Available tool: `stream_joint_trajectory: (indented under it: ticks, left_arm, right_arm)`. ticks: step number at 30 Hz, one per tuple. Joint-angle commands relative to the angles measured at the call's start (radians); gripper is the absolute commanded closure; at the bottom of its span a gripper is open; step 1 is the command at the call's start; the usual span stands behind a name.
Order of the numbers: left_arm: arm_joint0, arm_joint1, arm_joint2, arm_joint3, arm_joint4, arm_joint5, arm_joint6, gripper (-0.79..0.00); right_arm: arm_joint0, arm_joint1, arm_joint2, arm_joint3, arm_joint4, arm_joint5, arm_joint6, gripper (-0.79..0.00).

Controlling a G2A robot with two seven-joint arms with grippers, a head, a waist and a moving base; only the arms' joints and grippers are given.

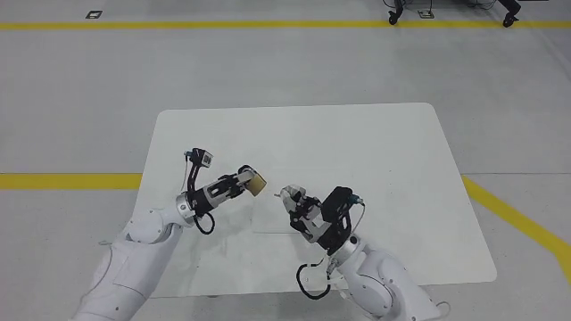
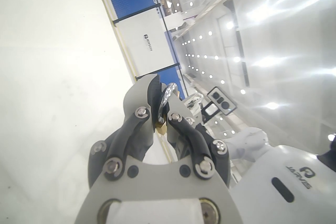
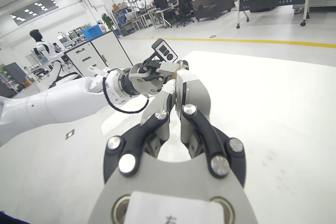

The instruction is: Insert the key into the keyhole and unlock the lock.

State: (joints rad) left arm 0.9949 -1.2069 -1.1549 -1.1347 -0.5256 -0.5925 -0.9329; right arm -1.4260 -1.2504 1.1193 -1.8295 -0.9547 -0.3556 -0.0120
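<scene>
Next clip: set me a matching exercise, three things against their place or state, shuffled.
1. brass padlock with silver shackle
2. right gripper
3. white rectangular table

A. jaws shut, just apart from the padlock
B. under both arms
C. clamped in the left gripper

Pairs: 1-C, 2-A, 3-B.

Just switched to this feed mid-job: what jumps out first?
The brass lock stands out, held over the white table in the shut left gripper, which clamps its silver shackle. Close beside it, the right gripper points toward the lock, pinched on a thin brassy sliver, likely the key.
</scene>
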Motion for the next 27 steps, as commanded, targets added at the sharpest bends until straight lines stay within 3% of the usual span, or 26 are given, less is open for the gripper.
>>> stream_joint_trajectory:
  ticks: [1,7,11,16,21,27]
  left_arm:
    - [0.003,0.0,0.0,-0.007,0.044,0.001,0.009,0.0]
    - [0.009,-0.001,0.0,-0.012,0.036,0.006,0.022,0.0]
    - [0.033,-0.02,0.027,-0.018,-0.222,0.116,-0.013,0.0]
    - [0.005,-0.049,0.053,0.069,-0.477,0.181,-0.116,0.0]
    - [-0.031,-0.084,0.09,0.153,-0.589,0.143,-0.153,0.0]
    - [-0.061,-0.125,0.133,0.206,-0.659,0.066,-0.168,0.0]
  right_arm:
    - [-0.001,0.002,0.017,0.014,0.067,-0.051,0.008,0.0]
    - [-0.001,0.002,0.017,0.014,0.067,-0.051,0.008,0.0]
    - [-0.002,0.001,0.023,0.015,0.078,-0.03,-0.003,0.0]
    - [-0.007,-0.011,0.015,0.055,0.376,-0.084,-0.035,0.0]
    - [0.014,-0.017,0.014,0.093,0.502,-0.117,-0.033,0.0]
    - [0.032,-0.039,-0.065,0.104,0.366,-0.06,-0.177,0.0]
